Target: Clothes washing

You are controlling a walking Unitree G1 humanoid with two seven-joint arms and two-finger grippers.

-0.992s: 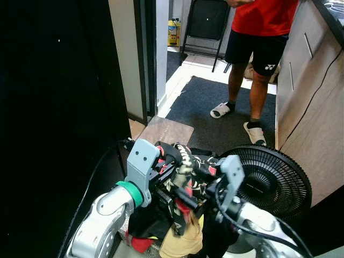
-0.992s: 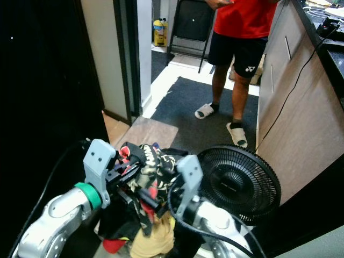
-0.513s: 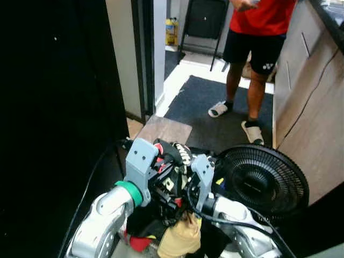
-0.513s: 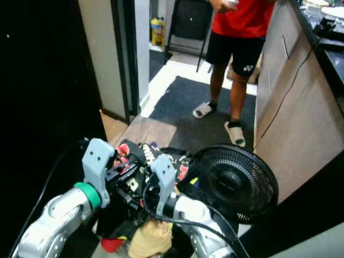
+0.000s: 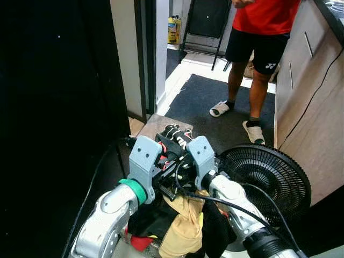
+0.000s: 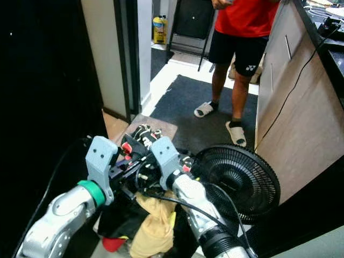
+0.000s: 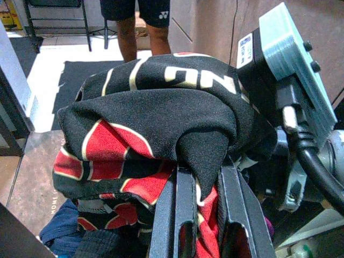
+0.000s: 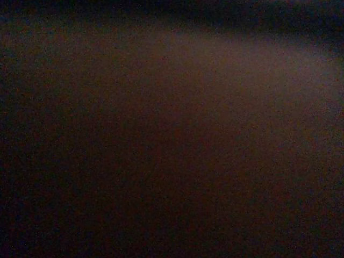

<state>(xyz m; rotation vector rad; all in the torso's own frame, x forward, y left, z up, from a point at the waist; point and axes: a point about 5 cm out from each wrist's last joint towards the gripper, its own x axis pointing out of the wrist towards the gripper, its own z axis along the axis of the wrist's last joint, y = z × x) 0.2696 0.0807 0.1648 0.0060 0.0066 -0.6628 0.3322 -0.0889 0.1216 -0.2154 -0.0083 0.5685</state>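
The floor [image 5: 189, 69] is partly covered by a dark mat [image 5: 209, 110], on which a person's sandalled feet [image 5: 221, 109] are planted. A brown doormat [image 5: 157, 124] is laid beside the mat's near corner, and a black fan [image 5: 269, 180] is stood by the wooden cabinet [image 5: 309, 107].

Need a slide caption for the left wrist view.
Left gripper shut on a black-and-red printed garment, right arm's wrist mount alongside, a person's legs beyond.
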